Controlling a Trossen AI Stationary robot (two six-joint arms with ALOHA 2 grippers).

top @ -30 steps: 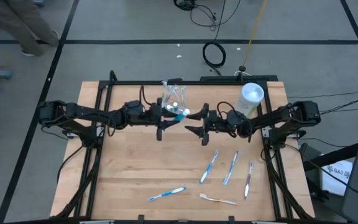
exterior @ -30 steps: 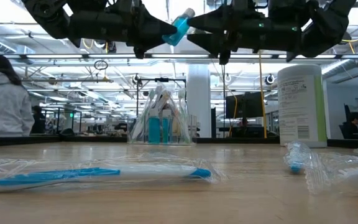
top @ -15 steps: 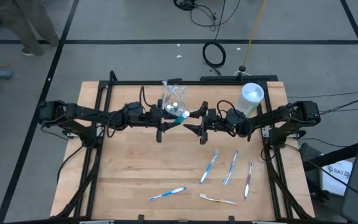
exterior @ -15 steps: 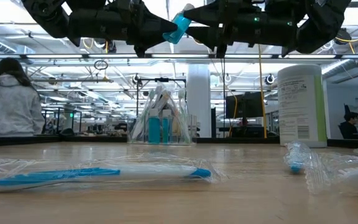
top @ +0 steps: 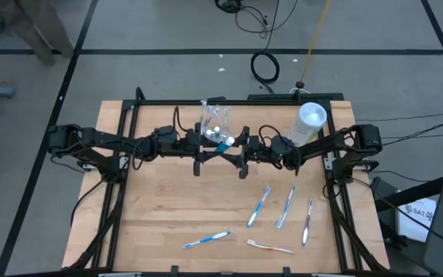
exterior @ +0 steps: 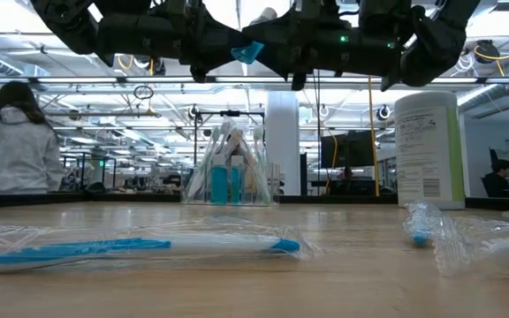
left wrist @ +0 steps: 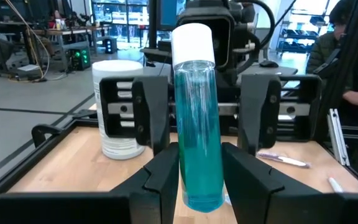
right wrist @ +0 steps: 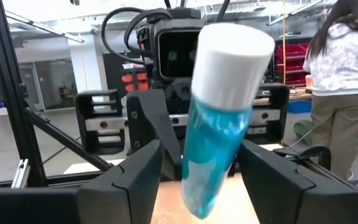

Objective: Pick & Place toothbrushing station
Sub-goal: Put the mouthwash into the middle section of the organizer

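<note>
Your right gripper (top: 237, 148) has closed the gap: a second ago it hung well apart from the left arm's load, and now it sits right up against the left gripper (top: 206, 148), high above the table near the back. Its fingers (right wrist: 272, 177), which stood part open, have begun to narrow around the teal toothpaste tube (left wrist: 197, 134). That reads as a mid-air handover getting under way, so the tube should soon change arms on its way to the station.

Your left gripper is clamped on the tube at a medium width, holding its lower body between both fingers (left wrist: 160, 180), with the white cap pointing toward the right arm. In the right wrist view the tube (right wrist: 219, 134) stands tilted between the right fingers, cap end nearest the camera. A clear gap shows on the one side; on the other I cannot tell whether the pad touches yet. Judge the right gripper as open and closing in, not yet carrying anything.

Below, the clear plastic cup (exterior: 230, 168) with brushes and two more tubes stands at the back of the table (top: 160, 215). Five wrapped toothbrushes (top: 258, 206) lie toward the front right, and the white canister (top: 311, 121) stands at the back right.
</note>
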